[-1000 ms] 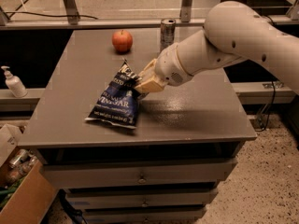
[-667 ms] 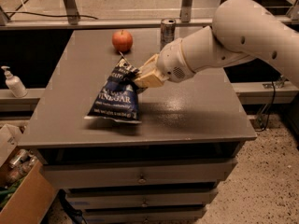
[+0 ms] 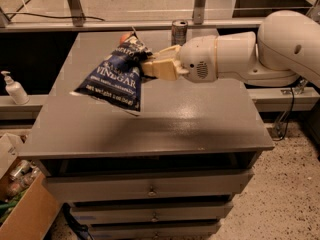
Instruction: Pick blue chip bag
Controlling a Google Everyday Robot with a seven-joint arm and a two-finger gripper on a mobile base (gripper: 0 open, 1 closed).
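The blue chip bag [image 3: 116,75] is a dark navy foil bag with white "VINEGAR" lettering. It hangs in the air above the grey cabinet top [image 3: 165,119], tilted, with its lower end toward the front left. My gripper [image 3: 146,65] is shut on the bag's upper right end and holds it clear of the surface. The white arm reaches in from the right.
A red apple [image 3: 124,37] shows partly behind the bag's top. A metal can [image 3: 179,32] stands at the back of the cabinet top. A soap bottle [image 3: 13,88] stands on a ledge at left. A cardboard box [image 3: 20,204] sits on the floor at lower left. Drawers run below the top.
The bag has been lifted off the cabinet top and now hangs in the air from my gripper. The arm has risen and levelled out.
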